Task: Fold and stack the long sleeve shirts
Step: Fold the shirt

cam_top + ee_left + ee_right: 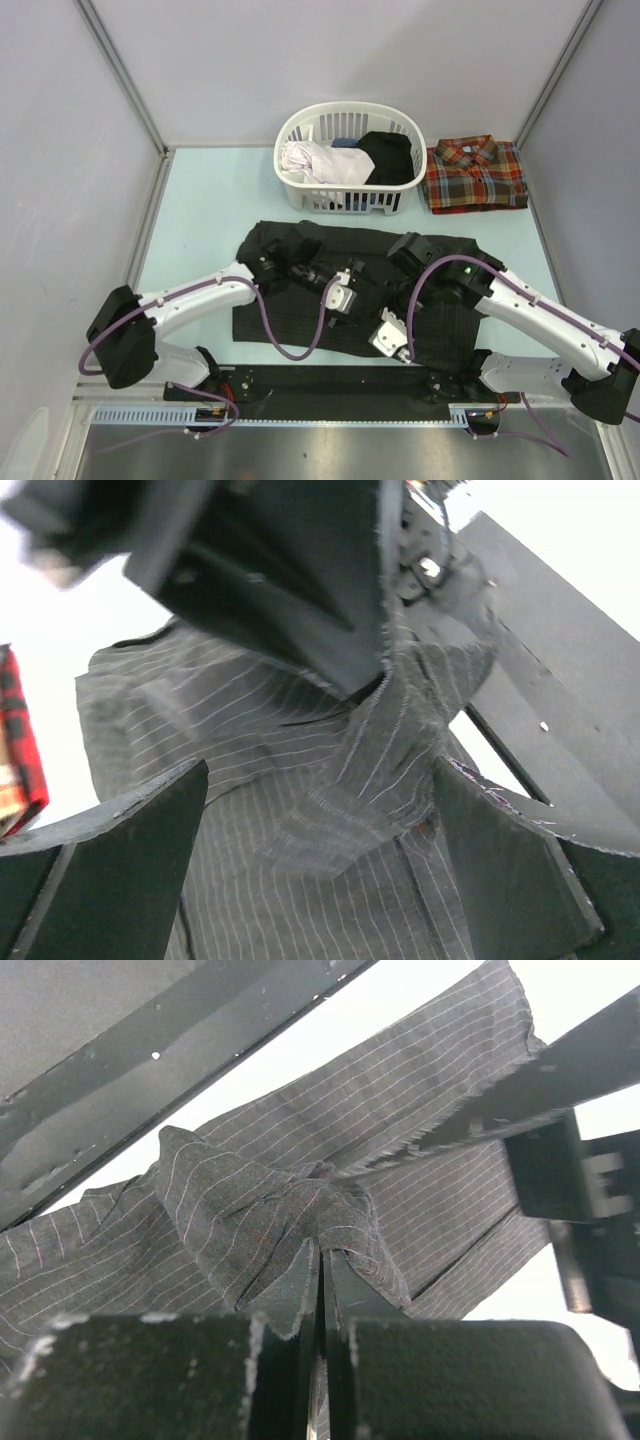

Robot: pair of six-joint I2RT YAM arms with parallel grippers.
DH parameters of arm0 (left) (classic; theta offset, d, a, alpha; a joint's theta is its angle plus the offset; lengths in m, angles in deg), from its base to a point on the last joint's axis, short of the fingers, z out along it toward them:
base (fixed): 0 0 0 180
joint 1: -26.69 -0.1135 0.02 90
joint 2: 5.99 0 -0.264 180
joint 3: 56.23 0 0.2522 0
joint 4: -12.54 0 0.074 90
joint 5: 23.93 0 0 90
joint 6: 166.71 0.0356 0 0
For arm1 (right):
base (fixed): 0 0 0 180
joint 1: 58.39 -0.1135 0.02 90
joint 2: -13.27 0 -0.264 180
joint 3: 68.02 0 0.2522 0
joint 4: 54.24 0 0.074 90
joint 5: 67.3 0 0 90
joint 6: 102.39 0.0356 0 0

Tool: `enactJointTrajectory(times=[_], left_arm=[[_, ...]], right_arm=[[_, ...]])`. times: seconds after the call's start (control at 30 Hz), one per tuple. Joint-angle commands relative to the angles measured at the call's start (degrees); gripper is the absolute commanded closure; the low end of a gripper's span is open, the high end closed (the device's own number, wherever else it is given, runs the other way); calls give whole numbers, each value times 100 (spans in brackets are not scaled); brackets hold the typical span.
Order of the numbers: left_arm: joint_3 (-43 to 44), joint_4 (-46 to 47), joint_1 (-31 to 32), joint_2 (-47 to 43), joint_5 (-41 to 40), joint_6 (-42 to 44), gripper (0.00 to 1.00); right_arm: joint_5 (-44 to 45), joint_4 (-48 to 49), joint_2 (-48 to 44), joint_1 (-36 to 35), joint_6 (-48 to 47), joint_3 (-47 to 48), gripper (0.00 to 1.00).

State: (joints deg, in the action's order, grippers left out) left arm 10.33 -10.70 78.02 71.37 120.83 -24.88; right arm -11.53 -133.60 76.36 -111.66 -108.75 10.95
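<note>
The black pinstriped long sleeve shirt (345, 240) lies spread across the middle of the table, creased near its centre. My right gripper (322, 1250) is shut on a bunched fold of this shirt (420, 1080) and lifts it a little. My left gripper (320, 780) is wide open just above the striped cloth (300, 880), facing the pinched fold, with the raised cloth between its fingers. From above, both grippers meet over the shirt's middle, left (362, 285) and right (374, 312). The plaid long sleeve shirt (476, 175) lies folded at the back right, and its edge (18, 740) also shows in the left wrist view.
A white laundry basket (345, 108) at the back centre holds white, blue and black clothes. Grey walls close in the table on three sides. A black rail (330, 385) runs along the near edge between the arm bases.
</note>
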Motion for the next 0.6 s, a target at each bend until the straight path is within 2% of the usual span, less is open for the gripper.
enactJointTrajectory(times=[0.0,0.03,0.07,0.13,0.17,0.23,0.27,0.3,0.4,0.43,0.47,0.5,0.57], left_arm=[[573,-1614,167,366,413,1477,7],[652,-1845,167,480,386,1592,12],[801,-2065,167,525,316,1741,30],[873,-2453,141,500,27,1751,51],[855,-2541,114,438,-35,1734,66],[785,-2656,53,280,-237,1646,81],[724,-2647,35,140,-290,1480,95],[697,-2586,35,69,-482,1348,100],[758,-2332,35,-46,-703,558,100],[915,-2331,35,-28,-808,399,100],[1012,-2322,35,50,-853,50,100],[1118,-2313,35,112,-914,-128,100],[1469,-2418,44,235,-1081,-533,100]], right_arm=[[136,144,-51,-42,-103,53,100],[198,144,-77,-42,-59,53,100],[251,153,-104,-42,89,45,100],[374,144,-244,36,231,-25,100],[391,153,-314,71,362,-61,100],[505,136,-542,133,494,-244,100],[549,127,-622,142,643,-307,100],[611,135,-770,159,723,-394,100],[743,362,-947,177,1370,-667,100],[787,468,-1009,177,1618,-728,96],[839,565,-1027,177,1855,-790,73],[953,819,-1027,186,2501,-799,53],[1059,1293,-992,265,3216,-730,22]])
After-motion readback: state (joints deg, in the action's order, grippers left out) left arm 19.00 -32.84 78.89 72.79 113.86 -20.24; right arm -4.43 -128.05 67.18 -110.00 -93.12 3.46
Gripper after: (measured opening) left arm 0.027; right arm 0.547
